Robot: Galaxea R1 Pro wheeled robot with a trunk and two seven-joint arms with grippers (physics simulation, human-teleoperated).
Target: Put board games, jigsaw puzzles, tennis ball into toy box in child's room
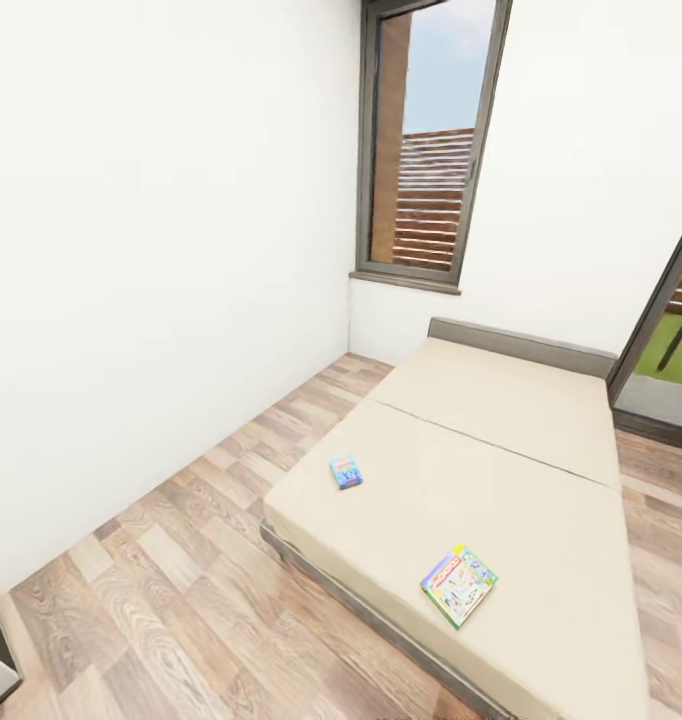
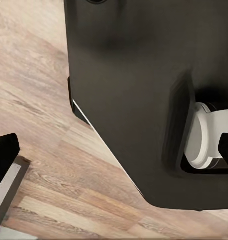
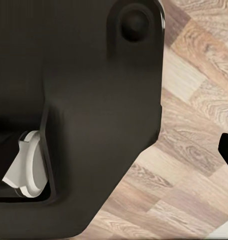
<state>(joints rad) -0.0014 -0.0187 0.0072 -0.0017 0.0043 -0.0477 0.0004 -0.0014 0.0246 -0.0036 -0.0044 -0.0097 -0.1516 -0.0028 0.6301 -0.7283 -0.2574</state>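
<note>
Head view: board games on bed

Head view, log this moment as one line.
phase: approaching beige bed | small light-blue board game box near edge | white-green Monopoly box nearer | claws: unclear

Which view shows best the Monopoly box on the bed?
The head view: the Monopoly box lies flat on the bed, unobstructed. Both wrist views show the robot's dark base and wood floor instead.
</note>
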